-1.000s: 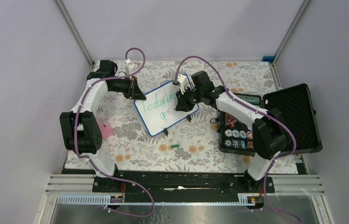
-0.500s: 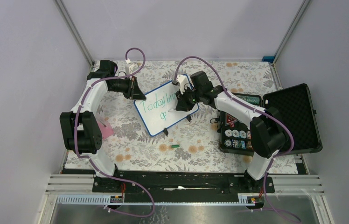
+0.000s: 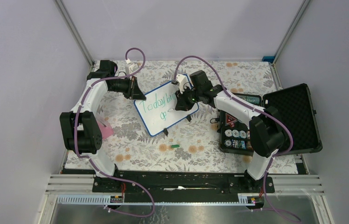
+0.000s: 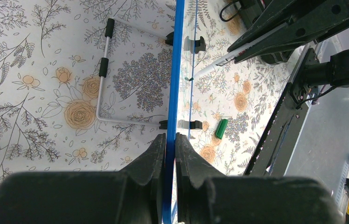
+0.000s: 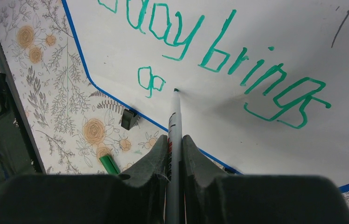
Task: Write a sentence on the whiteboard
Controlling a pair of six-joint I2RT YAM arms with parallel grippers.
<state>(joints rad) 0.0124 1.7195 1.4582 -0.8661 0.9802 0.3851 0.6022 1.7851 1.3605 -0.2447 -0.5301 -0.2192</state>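
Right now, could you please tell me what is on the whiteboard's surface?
Green writing reads "Today brings", with "go" begun beneath; the marker tip touches the whiteboard beside it. From above, the right claw covers the first line's end.

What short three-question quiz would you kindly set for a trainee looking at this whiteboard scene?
1. True or false: the left claw is shut on the blue frame of the whiteboard.
2. What does the right claw hold? A) a marker with its tip on the board; B) a wiping cloth; C) nothing.
3. Fill in the gap: the first line of the sentence reads "Today ___".

Key: 1 true; 2 A; 3 brings.
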